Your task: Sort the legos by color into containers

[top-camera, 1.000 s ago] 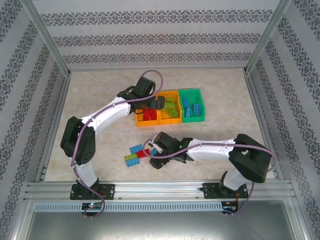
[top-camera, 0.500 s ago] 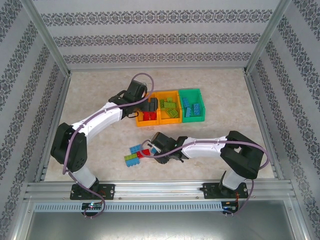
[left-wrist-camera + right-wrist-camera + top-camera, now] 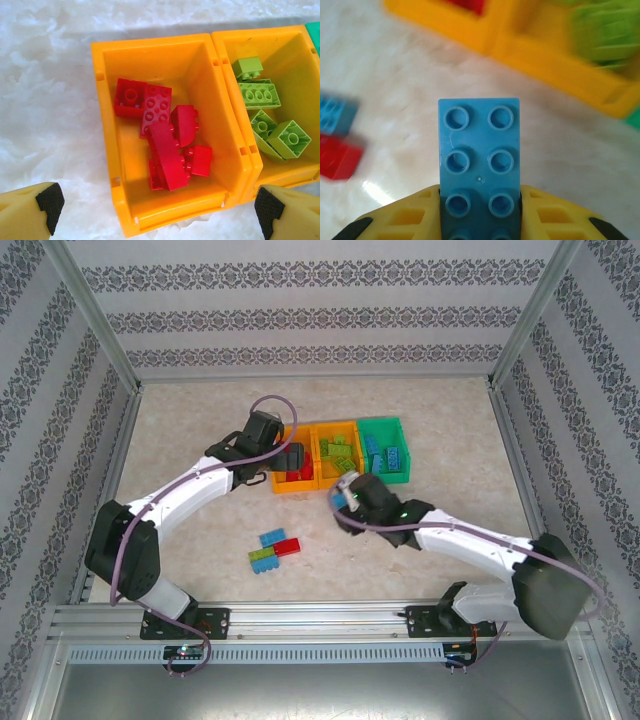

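Blue brick point(image 3: 479, 150) was pinched by right gripper point(image 3: 479, 197) | left gripper point(image 3: 157, 206) was spread above orange bin point(image 3: 107, 130) | release was judged best made squarely over green bin point(image 3: 385, 477), toward table's point(image 3: 200, 440) far edge

— How many small open-topped plastic bins point(image 3: 340, 425)?
— Three in a row: two orange, one green.
— And red studded plastic bricks point(image 3: 167, 155) in the left one?
— Six, I think; four light-green studded bricks point(image 3: 258, 94) just right.
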{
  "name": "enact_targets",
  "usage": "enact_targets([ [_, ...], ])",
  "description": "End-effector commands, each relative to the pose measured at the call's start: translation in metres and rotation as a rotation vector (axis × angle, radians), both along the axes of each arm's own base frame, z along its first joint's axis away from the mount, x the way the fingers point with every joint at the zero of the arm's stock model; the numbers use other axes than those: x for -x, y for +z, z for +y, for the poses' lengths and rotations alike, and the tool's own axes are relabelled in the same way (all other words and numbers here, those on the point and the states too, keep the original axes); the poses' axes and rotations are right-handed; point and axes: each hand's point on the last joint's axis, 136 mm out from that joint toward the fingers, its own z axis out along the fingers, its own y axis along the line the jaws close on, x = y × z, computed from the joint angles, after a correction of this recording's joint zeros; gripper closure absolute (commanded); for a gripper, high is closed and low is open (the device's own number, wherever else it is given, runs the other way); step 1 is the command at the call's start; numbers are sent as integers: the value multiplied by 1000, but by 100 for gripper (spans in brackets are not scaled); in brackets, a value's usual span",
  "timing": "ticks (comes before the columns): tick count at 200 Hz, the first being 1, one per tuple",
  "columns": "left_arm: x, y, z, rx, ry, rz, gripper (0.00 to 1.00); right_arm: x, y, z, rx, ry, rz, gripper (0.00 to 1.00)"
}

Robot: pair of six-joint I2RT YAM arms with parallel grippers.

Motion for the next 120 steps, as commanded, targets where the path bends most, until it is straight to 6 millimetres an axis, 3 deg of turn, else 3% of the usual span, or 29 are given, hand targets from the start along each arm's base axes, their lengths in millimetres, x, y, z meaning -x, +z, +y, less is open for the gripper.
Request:
enact_targets([
  [1, 5, 3, 14, -17, 32, -11, 0, -26, 20, -33, -91, -164, -19, 73],
  [41, 24, -15, 21, -13, 47, 58, 0, -77, 34, -80, -116, -343, 6, 74],
  [88, 56, -41, 32, 9, 94, 165, 0, -135, 19, -100, -109, -411, 86, 74],
  [120, 81, -61, 37, 34, 121, 261, 0, -164, 3, -104, -98, -425, 131, 71],
])
